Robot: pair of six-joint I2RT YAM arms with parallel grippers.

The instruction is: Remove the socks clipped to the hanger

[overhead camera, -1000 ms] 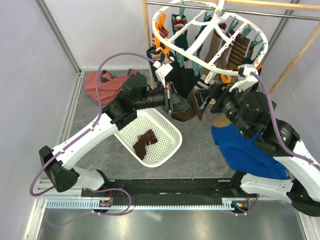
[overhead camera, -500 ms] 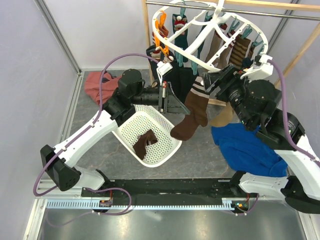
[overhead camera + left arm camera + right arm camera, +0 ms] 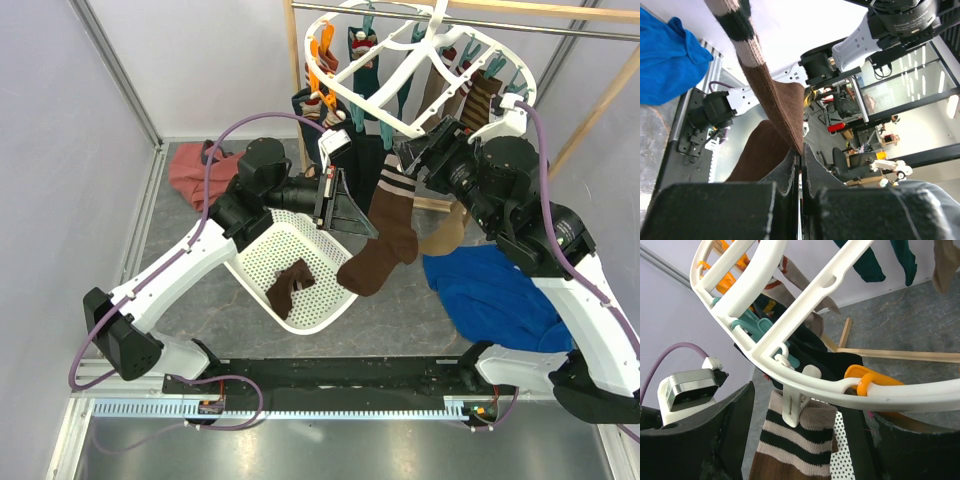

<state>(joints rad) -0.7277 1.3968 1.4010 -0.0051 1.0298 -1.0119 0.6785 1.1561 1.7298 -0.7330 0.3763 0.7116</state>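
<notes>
The white hanger [image 3: 420, 65] hangs from the rail, with several socks [image 3: 362, 60] clipped round its rim. A brown sock with a striped cuff [image 3: 388, 225] hangs from a white clip [image 3: 796, 407] on the near side of the ring [image 3: 850, 385]. My right gripper [image 3: 810, 440] is open, with one finger on each side of that clip and cuff, touching neither. In the top view it [image 3: 418, 158] sits just under the rim. My left gripper [image 3: 801, 152] is shut, with the edge of the brown sock [image 3: 782, 107] pinched at its tips, lower on the leg [image 3: 368, 230].
Below the left gripper a white perforated basket [image 3: 260, 255] holds one dark brown sock [image 3: 290, 285]. A rust-red garment [image 3: 195, 170] lies at the back left. A blue cloth [image 3: 490, 295] lies under the right arm. The wooden rail frame [image 3: 590, 110] stands at the right.
My right arm rose towards the hanger rim, bringing its open jaws round the white clip. The brown sock went from bunched to hanging long. The left gripper stayed shut and shifted slightly towards the front.
</notes>
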